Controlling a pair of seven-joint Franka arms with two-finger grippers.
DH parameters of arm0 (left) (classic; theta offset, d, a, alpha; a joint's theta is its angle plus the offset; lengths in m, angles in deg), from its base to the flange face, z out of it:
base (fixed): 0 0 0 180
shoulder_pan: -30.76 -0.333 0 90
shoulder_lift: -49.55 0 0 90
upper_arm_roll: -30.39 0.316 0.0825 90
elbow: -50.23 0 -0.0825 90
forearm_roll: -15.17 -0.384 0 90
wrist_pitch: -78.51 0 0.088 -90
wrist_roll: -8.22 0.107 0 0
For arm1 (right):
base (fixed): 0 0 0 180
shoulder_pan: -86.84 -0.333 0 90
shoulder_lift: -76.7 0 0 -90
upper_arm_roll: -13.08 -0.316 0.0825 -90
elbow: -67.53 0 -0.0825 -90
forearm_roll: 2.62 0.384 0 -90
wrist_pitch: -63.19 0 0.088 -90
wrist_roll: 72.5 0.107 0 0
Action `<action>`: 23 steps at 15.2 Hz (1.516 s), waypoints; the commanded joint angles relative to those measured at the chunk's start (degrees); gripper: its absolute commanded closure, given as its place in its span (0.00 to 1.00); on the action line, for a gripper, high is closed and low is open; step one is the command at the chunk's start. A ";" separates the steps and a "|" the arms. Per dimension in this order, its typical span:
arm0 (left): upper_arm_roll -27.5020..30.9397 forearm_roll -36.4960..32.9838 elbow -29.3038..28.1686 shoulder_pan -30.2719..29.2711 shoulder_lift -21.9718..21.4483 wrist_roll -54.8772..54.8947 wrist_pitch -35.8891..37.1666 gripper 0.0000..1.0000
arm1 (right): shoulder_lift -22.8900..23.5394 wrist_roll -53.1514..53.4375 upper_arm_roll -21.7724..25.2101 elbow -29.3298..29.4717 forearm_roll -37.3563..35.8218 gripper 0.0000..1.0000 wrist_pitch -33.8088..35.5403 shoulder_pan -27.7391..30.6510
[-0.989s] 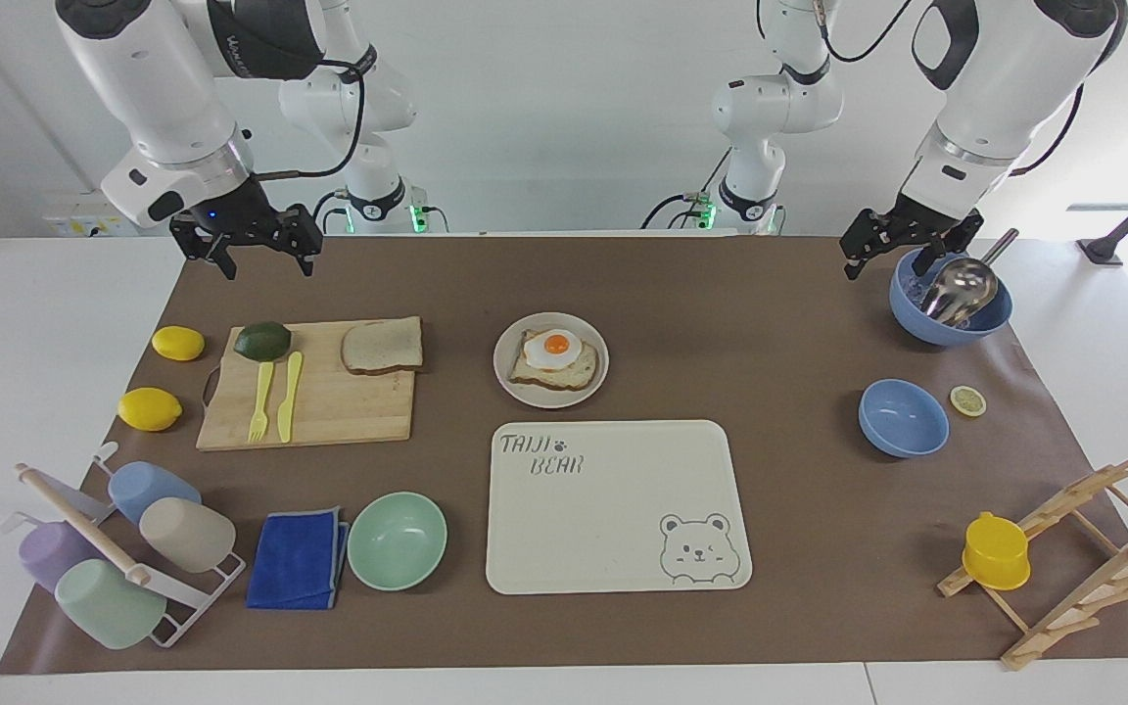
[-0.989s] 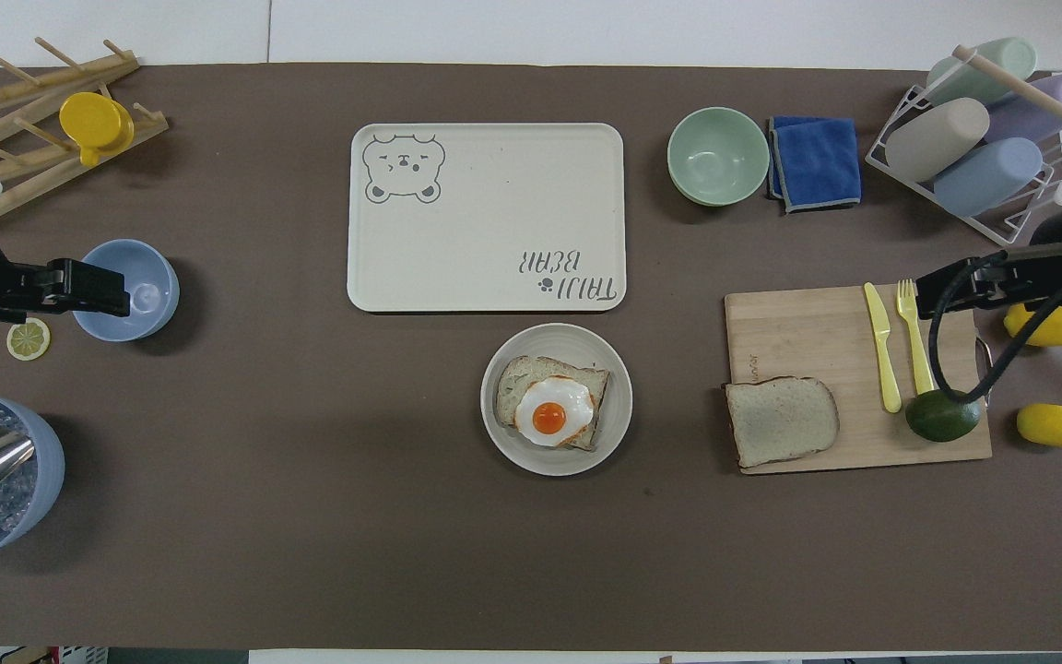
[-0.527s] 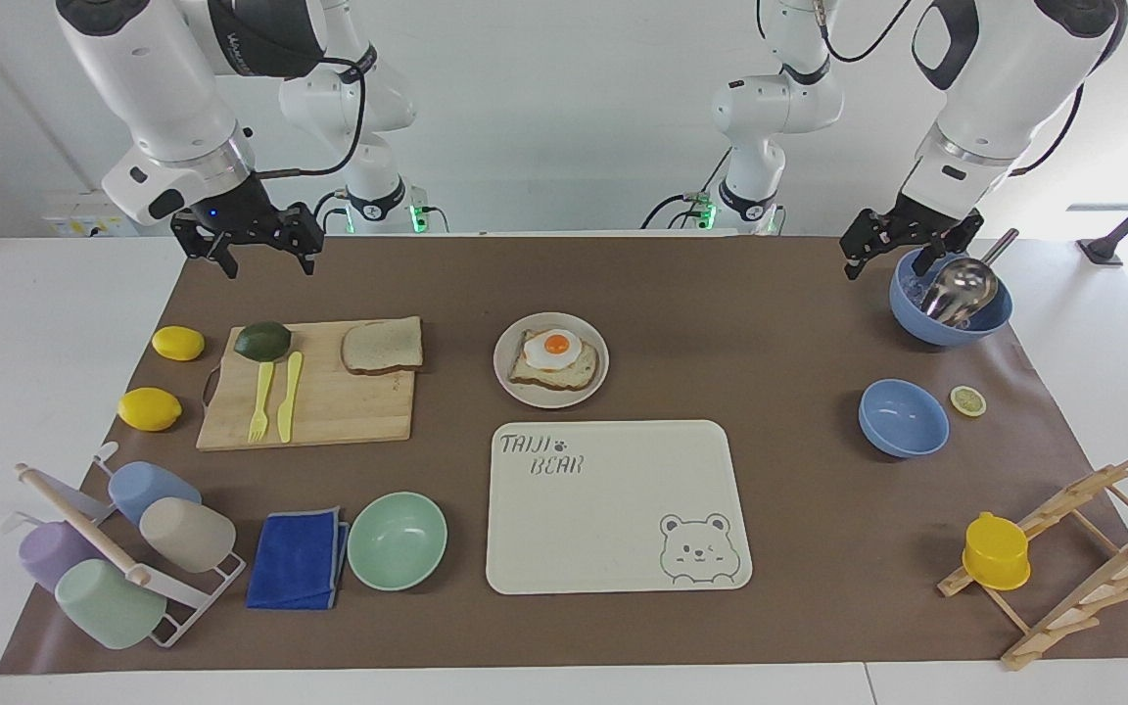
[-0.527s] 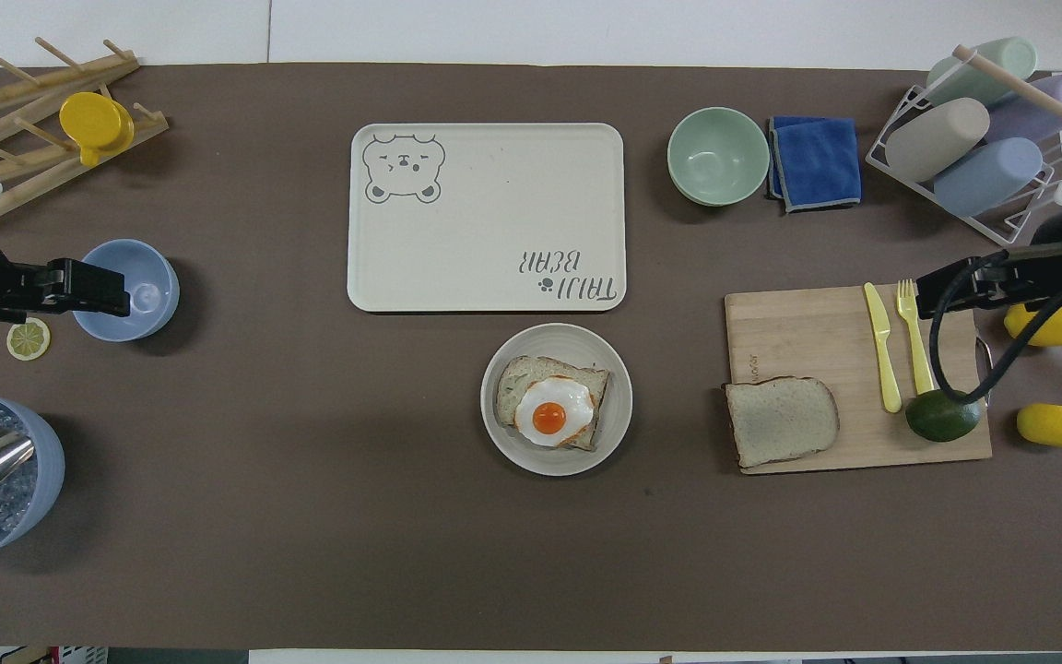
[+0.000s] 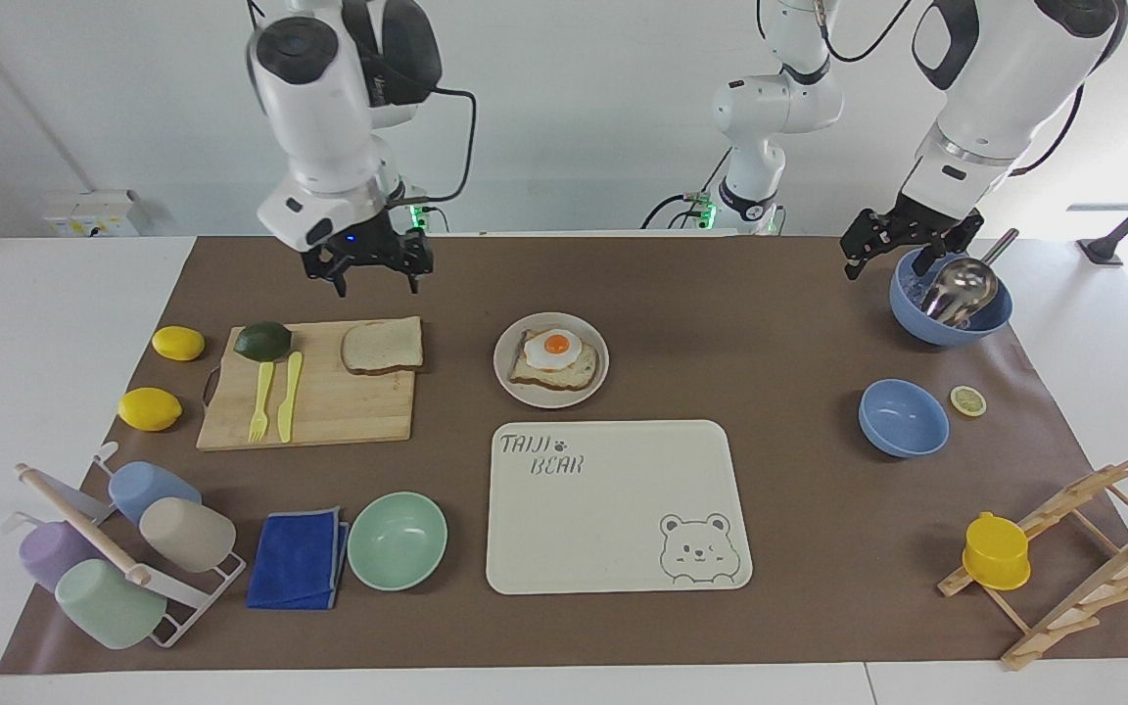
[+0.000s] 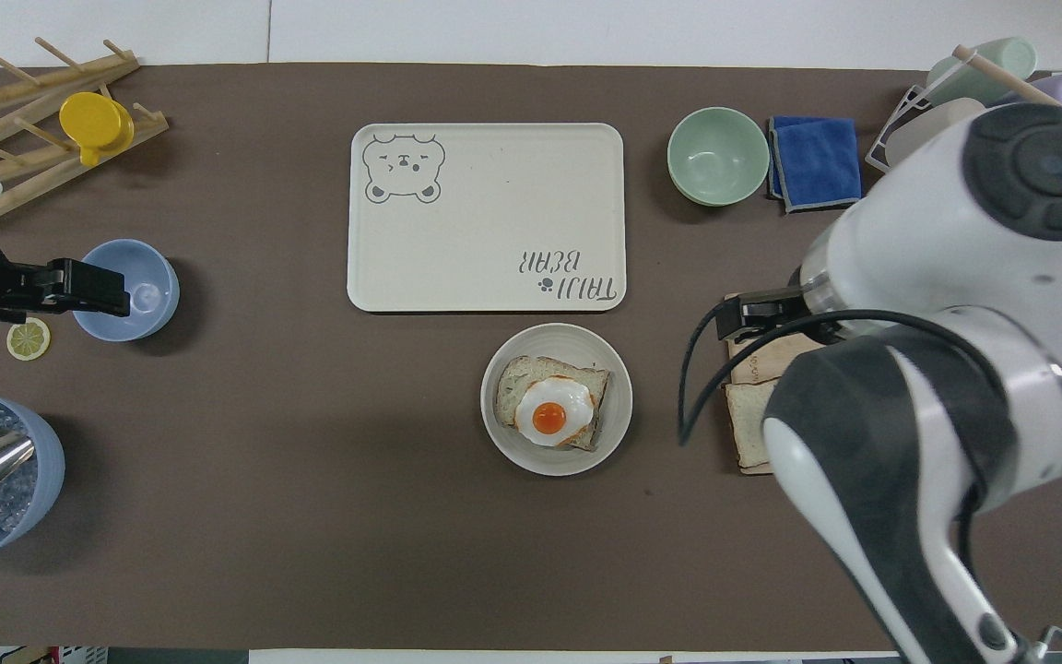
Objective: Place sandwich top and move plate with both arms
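Sandwich top (image 5: 383,346) sits on our cutting board (image 5: 329,411), untouched. Right gripper (image 5: 374,274) hangs above it, fingers spread, empty; we're mid-reach, next we drop and pinch. Left gripper (image 5: 892,250) waits over the blue bowl (image 5: 946,328).

This was a robotics lab: two white arms (image 5: 329,108) stood at a white table (image 5: 55,323) with staged kitchenware, against bare walls.
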 commanded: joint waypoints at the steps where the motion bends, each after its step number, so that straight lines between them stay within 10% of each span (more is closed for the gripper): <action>1: -0.37 -1.21 -1.13 -0.43 -1.48 -0.29 0.49 0.00 | 2.38 6.80 0.25 -4.69 -2.76 0.00 -4.47 -2.91; 6: -0.28 -1.21 -1.13 -0.52 -1.48 -0.29 0.58 0.00 | 1.42 12.10 0.25 -19.73 -11.64 0.00 -13.96 -4.42; 23: -0.37 -1.21 -1.13 -0.43 -1.48 -0.46 0.58 0.00 | 6.43 18.17 0.25 -26.33 -19.82 0.18 -16.61 -6.97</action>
